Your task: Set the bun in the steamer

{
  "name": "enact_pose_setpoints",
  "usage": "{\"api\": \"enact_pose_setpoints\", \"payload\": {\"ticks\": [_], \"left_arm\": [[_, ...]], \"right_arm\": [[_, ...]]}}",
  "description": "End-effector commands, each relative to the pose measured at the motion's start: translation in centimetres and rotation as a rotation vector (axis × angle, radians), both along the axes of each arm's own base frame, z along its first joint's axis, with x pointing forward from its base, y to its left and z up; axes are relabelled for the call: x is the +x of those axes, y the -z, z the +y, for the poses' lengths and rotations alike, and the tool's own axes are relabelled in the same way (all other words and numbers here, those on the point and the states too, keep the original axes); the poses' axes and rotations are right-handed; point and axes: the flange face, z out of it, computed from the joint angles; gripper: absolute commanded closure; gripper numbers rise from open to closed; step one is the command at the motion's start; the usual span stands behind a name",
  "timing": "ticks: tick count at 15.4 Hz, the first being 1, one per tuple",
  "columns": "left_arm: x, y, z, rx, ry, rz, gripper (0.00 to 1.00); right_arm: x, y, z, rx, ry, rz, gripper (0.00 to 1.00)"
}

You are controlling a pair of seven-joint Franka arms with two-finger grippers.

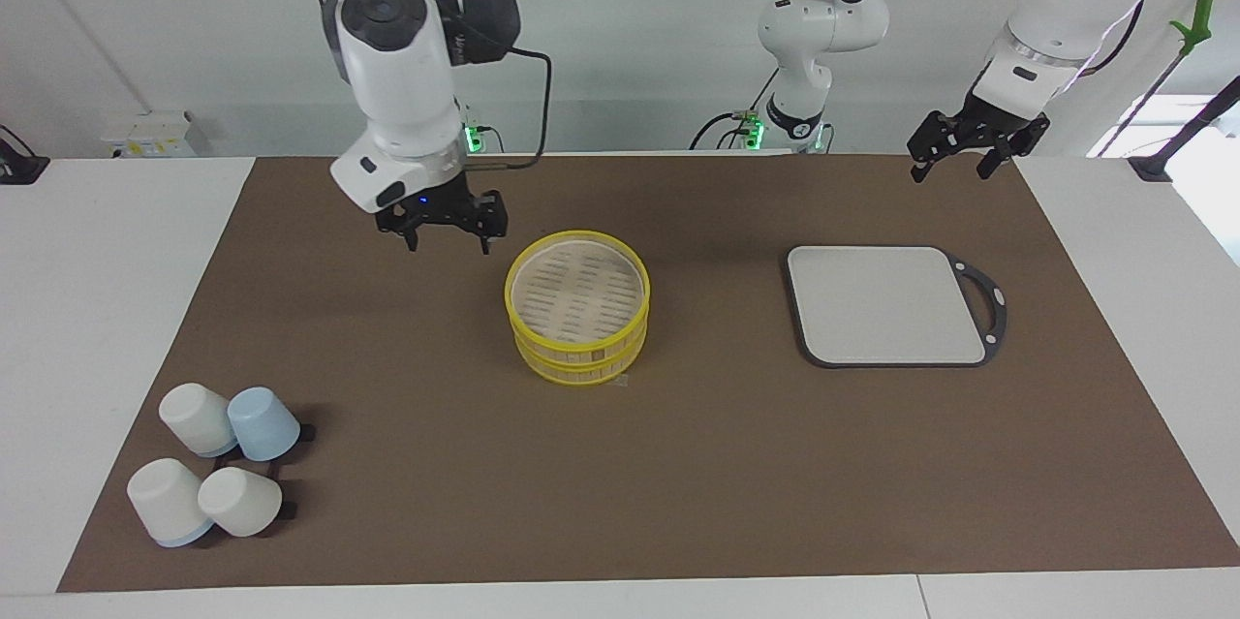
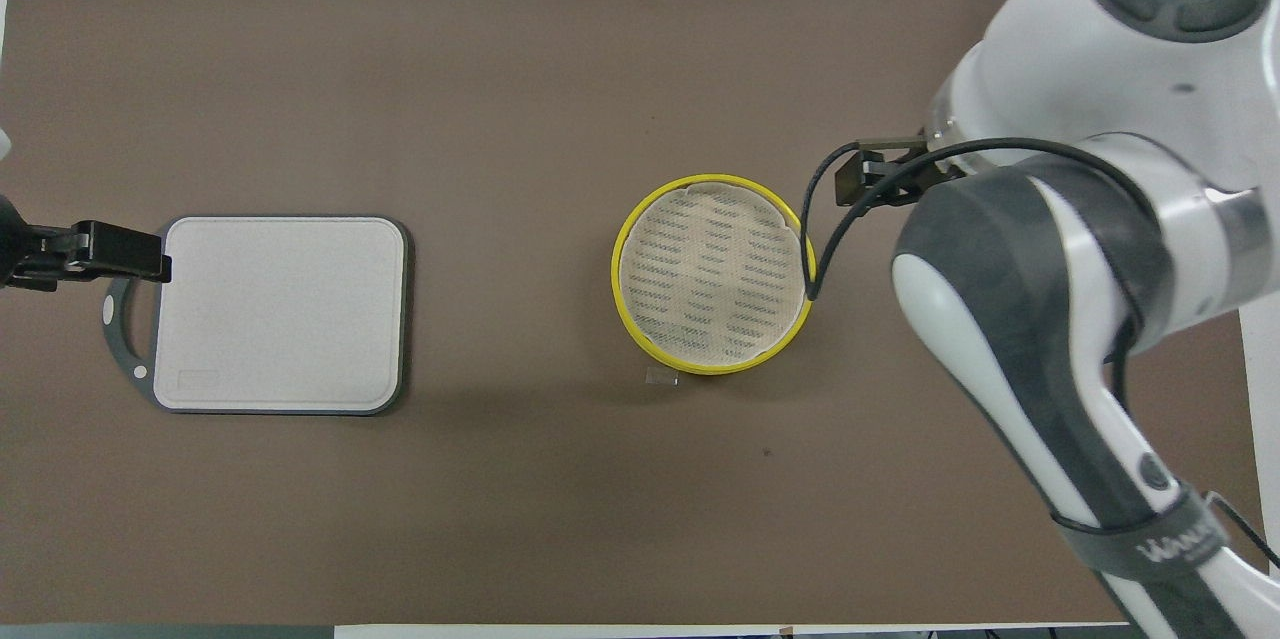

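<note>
The steamer point(image 1: 577, 290) stands in the middle of the brown mat, a round bamboo basket with yellow rims, and its slatted floor point(image 2: 710, 277) is bare. No bun shows in either view. My right gripper point(image 1: 448, 239) hangs open and empty above the mat, just beside the steamer toward the right arm's end of the table; it also shows in the overhead view point(image 2: 868, 181). My left gripper point(image 1: 952, 169) is open and empty, raised over the handle side of the cutting board; in the overhead view point(image 2: 110, 254) it shows at the frame's edge.
A grey cutting board point(image 1: 886, 304) with a dark handle lies toward the left arm's end and also shows in the overhead view point(image 2: 275, 314). Several upturned white and pale blue cups point(image 1: 218, 469) cluster at the right arm's end, farther from the robots than the steamer.
</note>
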Motion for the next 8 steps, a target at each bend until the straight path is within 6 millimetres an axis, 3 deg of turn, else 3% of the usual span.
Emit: {"api": "enact_pose_setpoints", "payload": {"ticks": [1,5,8], "left_arm": [[-0.6,-0.3,0.3,0.015,0.01,-0.023,0.0],[-0.6,-0.4,0.1,0.015,0.013,-0.024,0.0],[-0.6,-0.5,0.2,0.015,0.012,-0.026,0.0]], "right_arm": [[-1.2,-1.2,-3.6,0.027,-0.025,0.016,0.0],[-2.7,-1.3,-5.8,0.021,-0.038,0.032,0.0],[-4.0,-2.0,-6.3,0.014,-0.033,0.051,0.0]]}}
